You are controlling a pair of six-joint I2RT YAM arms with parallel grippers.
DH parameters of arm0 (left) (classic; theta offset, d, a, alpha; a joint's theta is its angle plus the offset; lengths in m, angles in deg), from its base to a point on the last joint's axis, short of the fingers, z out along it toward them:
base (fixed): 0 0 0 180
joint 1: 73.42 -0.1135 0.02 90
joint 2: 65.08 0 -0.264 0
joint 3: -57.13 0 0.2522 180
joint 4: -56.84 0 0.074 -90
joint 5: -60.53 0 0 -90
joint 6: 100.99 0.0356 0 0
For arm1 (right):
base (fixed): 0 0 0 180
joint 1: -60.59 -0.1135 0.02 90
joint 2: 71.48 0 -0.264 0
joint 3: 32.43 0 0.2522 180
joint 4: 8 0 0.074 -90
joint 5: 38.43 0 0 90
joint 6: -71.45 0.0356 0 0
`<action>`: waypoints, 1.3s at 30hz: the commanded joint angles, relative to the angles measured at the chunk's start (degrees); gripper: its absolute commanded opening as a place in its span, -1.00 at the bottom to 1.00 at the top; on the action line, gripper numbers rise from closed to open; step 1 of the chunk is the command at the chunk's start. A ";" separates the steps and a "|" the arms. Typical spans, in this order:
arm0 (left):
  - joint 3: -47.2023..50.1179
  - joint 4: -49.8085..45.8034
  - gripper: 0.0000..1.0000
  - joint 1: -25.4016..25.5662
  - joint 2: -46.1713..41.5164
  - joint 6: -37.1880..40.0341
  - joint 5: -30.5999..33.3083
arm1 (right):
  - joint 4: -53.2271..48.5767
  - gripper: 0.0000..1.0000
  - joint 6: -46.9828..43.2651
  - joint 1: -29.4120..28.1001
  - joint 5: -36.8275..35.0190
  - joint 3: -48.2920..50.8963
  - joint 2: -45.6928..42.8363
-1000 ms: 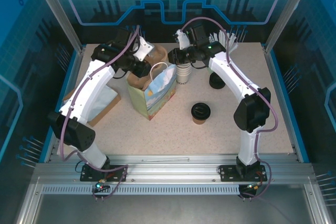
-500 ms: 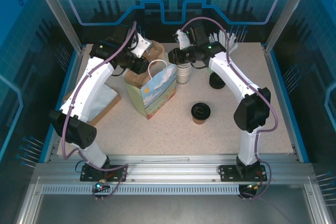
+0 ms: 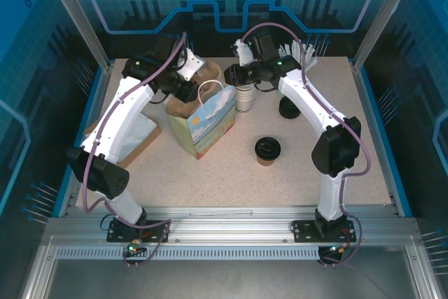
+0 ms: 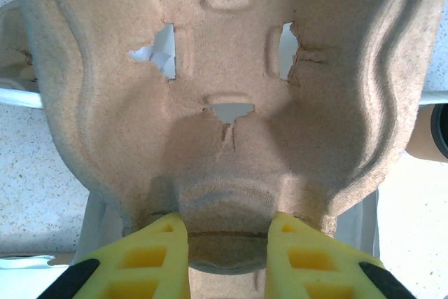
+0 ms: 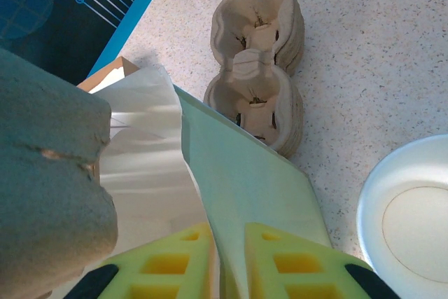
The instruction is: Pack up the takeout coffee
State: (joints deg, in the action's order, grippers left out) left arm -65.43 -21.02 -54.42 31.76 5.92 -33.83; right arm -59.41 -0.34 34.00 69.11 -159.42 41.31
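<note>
**Top, left-wrist and right-wrist views.** The takeout coffee (image 3: 267, 150) stands upright on the table (image 3: 231, 173), its long axis vertical and the black lid facing up. It is right of the gift bag (image 3: 206, 127) and nearer the arm bases than the loose black lid (image 3: 288, 108), touching neither. Neither gripper is near it.

The left gripper (image 4: 227, 243) has its jaws closed to a narrow gap on the near rim of a moulded pulp cup carrier (image 4: 231, 103), which is held over the bag's open mouth. The right gripper (image 5: 227, 260) has its jaws almost together, pinching the bag's upper edge between the yellow fingers (image 5: 175, 264).

Bare tabletop surrounds the coffee on all sides, widest toward the near edge. The far side is crowded by a stack of white cups (image 3: 243, 96) just beside the bag and a stack of pulp carriers (image 5: 259, 68) behind it. An open brown cardboard tray with white contents lies along the left edge.
</note>
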 commanded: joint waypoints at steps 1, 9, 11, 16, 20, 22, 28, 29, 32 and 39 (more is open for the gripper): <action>-0.57 -2.57 -0.57 0.17 1.29 1.34 -0.47 | 0.39 -0.61 0.06 0.27 -0.07 0.47 -0.90; -1.94 -4.73 -0.57 0.42 2.99 2.24 -0.56 | 0.80 -0.61 0.41 0.29 0.36 0.30 -0.74; -2.32 -5.07 -0.57 0.41 3.29 2.27 -0.41 | 0.86 -0.61 0.59 0.28 0.58 0.31 -0.90; -3.30 -6.50 -0.57 0.55 4.52 2.83 -0.13 | 1.04 -0.59 0.42 0.27 0.78 0.47 -0.94; -3.44 -7.22 -0.57 1.35 4.94 3.57 -0.17 | 1.09 -0.58 0.42 0.22 0.75 0.30 -0.89; -3.61 -7.27 -0.56 1.69 4.82 3.92 -0.11 | 0.91 -0.58 0.45 0.25 0.58 0.28 -0.83; -4.41 -7.18 -0.55 1.82 4.00 3.78 -0.15 | 0.82 -0.59 0.42 0.27 0.19 0.25 -0.71; -4.41 -7.18 -0.55 1.81 3.76 3.85 -0.06 | 0.82 -0.59 0.42 0.35 0.16 0.24 -0.71; -4.17 -7.55 -0.55 1.82 3.49 3.90 0.13 | 0.73 -0.59 0.42 0.32 0.03 0.09 -0.62; -3.61 -8.68 -0.55 1.69 4.41 3.91 1.64 | 0.50 -0.59 0.41 0.53 -0.33 0.09 -0.81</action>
State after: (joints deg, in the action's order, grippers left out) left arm -68.03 -26.57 -52.78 35.50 8.70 -33.33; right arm -59.10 -0.29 34.00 69.16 -159.42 41.31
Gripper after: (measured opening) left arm 0.237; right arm 0.207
